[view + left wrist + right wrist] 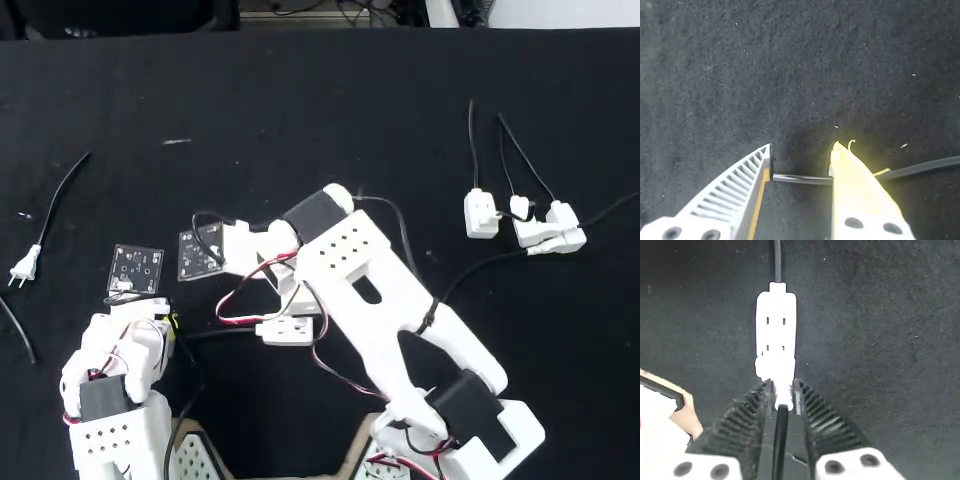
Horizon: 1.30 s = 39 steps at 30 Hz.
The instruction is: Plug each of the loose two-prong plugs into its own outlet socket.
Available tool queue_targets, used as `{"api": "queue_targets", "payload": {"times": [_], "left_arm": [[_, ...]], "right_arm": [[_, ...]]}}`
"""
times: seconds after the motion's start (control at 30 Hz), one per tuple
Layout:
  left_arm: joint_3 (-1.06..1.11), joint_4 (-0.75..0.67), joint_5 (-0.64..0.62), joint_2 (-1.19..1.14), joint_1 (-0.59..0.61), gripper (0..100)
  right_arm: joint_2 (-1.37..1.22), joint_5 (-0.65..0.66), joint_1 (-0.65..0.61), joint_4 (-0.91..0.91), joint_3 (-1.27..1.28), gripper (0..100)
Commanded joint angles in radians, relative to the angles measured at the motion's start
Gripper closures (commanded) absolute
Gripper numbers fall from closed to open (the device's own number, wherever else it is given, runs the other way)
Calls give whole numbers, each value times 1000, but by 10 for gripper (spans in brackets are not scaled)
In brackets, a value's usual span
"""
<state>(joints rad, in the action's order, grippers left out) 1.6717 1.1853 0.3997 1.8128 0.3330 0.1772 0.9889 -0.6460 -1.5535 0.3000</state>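
Note:
A white outlet strip [776, 335] [291, 328] lies on the black table, its black cord running off the far end. A white two-prong plug [782, 399] sits at the strip's near end, and my right gripper [781, 385] is shut on it, one finger on each side. My left gripper [801, 145] hangs open just above the cloth, with a black cable [800, 179] lying crosswise under its fingers. A loose white plug [25, 265] on a black cord lies at the far left. Two more white outlets [481, 213] [548, 230] with cords sit at the right.
Two small black square boards [136, 268] [202, 252] sit on the arms' wrists. The right arm's white links [370, 290] span the table's middle. Cardboard [200, 450] shows at the front edge. Loose black cords trail at the left and right.

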Motion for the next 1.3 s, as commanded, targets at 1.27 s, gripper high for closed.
{"api": "queue_targets", "payload": {"times": [1.27], "left_arm": [[5,5,8,9,10,805]], "right_arm": [[228,-54,-100,130,377,988]]}}
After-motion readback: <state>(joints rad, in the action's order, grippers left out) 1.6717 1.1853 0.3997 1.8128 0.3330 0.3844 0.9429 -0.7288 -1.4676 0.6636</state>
